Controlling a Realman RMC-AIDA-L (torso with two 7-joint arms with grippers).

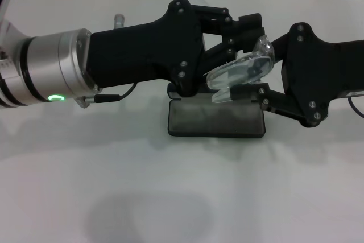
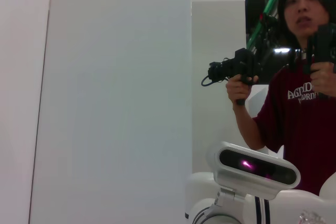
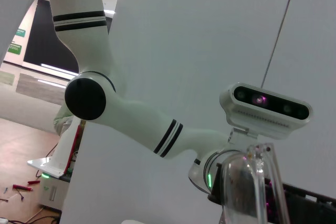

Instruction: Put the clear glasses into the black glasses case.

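Observation:
The clear glasses [image 1: 242, 71] hang tilted in the air above the black glasses case [image 1: 216, 119], which lies open on the white table showing its grey lining. My right gripper [image 1: 256, 71] comes in from the right and is shut on the glasses, one finger at their upper end and one under their lower end. The glasses' clear frame [image 3: 247, 187] fills the lower part of the right wrist view. My left gripper [image 1: 236, 38] reaches in from the left, right behind the glasses and above the case's back edge. Whether it touches them is hidden.
A small grey cylinder [image 1: 119, 19] is part of my left arm. The case's back part is hidden under the left gripper. A person [image 2: 299, 82] with hand-held controllers shows behind the robot in the left wrist view.

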